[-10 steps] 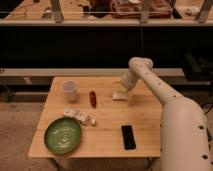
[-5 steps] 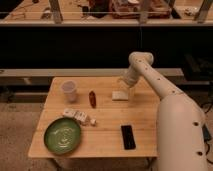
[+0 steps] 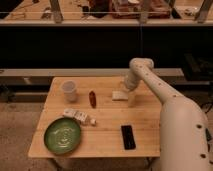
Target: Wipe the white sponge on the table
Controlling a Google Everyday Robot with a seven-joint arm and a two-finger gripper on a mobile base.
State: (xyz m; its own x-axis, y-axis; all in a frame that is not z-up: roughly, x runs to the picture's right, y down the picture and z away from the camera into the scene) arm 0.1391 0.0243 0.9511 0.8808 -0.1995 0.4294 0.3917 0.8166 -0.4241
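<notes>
The white sponge lies flat on the light wooden table, toward the back right. My gripper hangs down from the bent white arm and hovers above the tabletop right at the sponge's right edge. It stands open, and the sponge lies on the wood below it, not lifted. Whether a finger touches the sponge, I cannot tell.
A translucent white cup stands at the back left, with a small reddish-brown object beside it. White packets lie mid-left above a green plate. A black phone lies near the front edge. A dark shelf runs behind the table.
The arm's elbow has shifted slightly right and the gripper is now at the sponge's right side. The sponge has stayed in about the same spot.
</notes>
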